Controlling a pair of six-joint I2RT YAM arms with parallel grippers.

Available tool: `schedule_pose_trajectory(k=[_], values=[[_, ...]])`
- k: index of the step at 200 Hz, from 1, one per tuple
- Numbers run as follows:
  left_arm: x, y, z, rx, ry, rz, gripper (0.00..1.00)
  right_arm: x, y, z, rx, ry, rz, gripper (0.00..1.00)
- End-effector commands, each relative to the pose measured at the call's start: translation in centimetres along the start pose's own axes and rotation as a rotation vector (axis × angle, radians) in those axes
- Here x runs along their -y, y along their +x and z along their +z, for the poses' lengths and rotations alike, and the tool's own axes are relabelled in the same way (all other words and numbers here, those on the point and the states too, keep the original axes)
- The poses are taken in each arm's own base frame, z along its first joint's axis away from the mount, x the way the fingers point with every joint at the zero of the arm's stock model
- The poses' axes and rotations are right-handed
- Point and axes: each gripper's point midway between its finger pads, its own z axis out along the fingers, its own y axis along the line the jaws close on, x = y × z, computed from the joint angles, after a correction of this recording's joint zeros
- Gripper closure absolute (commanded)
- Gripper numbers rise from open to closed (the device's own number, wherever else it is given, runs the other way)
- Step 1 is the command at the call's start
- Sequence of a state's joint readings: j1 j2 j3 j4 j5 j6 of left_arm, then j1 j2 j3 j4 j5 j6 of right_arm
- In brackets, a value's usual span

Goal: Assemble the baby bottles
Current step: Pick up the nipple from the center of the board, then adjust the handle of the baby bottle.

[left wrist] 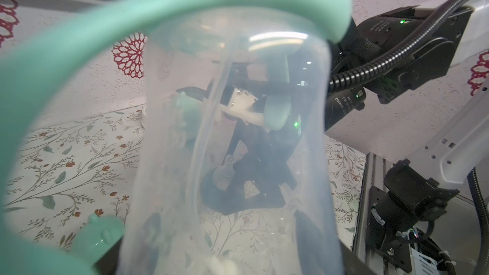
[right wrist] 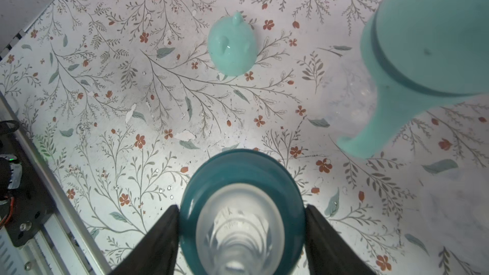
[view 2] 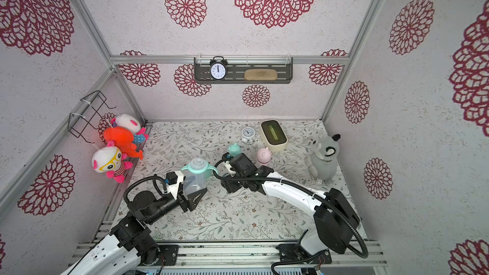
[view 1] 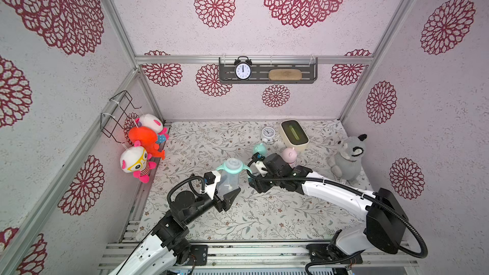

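Observation:
My left gripper (view 1: pixel 225 190) is shut on the lower body of a clear baby bottle (view 1: pixel 228 179) (view 2: pixel 195 179), held tilted above the mat. The bottle's mint two-handled ring (view 1: pixel 232 166) (left wrist: pixel 79 35) (right wrist: pixel 423 48) sits on its neck, with no cap on it. Just to the bottle's right, my right gripper (right wrist: pixel 241 207) is shut on a teal nipple collar (right wrist: pixel 242 170) with a clear nipple in it, both fingers (right wrist: pixel 158 234) against its rim. A loose mint dome cap (view 1: pixel 259 149) (right wrist: pixel 232 46) stands on the mat behind. A pink-capped bottle (view 1: pixel 289 154) (view 2: pixel 264 156) stands to its right.
A small white alarm clock (view 1: pixel 268 134) and a cream box (view 1: pixel 294 134) stand at the mat's back. A grey plush (view 1: pixel 346 157) sits at the right wall. Plush toys (view 1: pixel 145 144) hang at the left wall. A metal rail (view 1: pixel 264 250) runs along the front.

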State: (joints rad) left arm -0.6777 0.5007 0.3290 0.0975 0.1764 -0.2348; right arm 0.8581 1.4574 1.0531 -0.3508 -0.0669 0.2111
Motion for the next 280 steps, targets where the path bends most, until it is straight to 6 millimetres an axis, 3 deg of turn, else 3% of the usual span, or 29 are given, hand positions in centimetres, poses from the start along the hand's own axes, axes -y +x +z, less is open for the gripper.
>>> schedule_pose_trajectory(k=[1, 30, 86, 123, 160, 237, 280], values=[[0.2, -1.0, 0.0, 0.053, 0.009, 0.02, 1.0, 1.1, -0.6, -2.8, 0.027, 0.014, 0.024, 0.53], [0.2, -1.4, 0.2, 0.062, 0.013, 0.016, 1.0, 0.6, -0.4, -3.1, 0.019, -0.015, 0.008, 0.53], [0.4, -2.2, 0.9, 0.079, 0.026, 0.009, 1.0, -0.2, 0.0, -1.0, -0.018, -0.066, 0.018, 0.54], [-1.0, -3.5, 0.9, 0.127, -0.059, -0.006, 1.0, -1.5, 0.5, 0.1, -0.042, -0.091, -0.003, 0.54], [-1.1, -4.3, 1.0, 0.152, -0.065, 0.001, 1.0, -2.3, 1.2, 1.6, -0.058, -0.11, 0.007, 0.55], [-0.9, -4.0, 0.4, 0.16, -0.061, 0.003, 1.0, -2.2, 3.5, 3.7, -0.093, -0.11, 0.061, 0.59], [-1.4, -3.3, -0.5, 0.155, -0.091, 0.035, 1.0, -1.6, 4.5, 2.9, -0.096, -0.089, 0.084, 0.59]])
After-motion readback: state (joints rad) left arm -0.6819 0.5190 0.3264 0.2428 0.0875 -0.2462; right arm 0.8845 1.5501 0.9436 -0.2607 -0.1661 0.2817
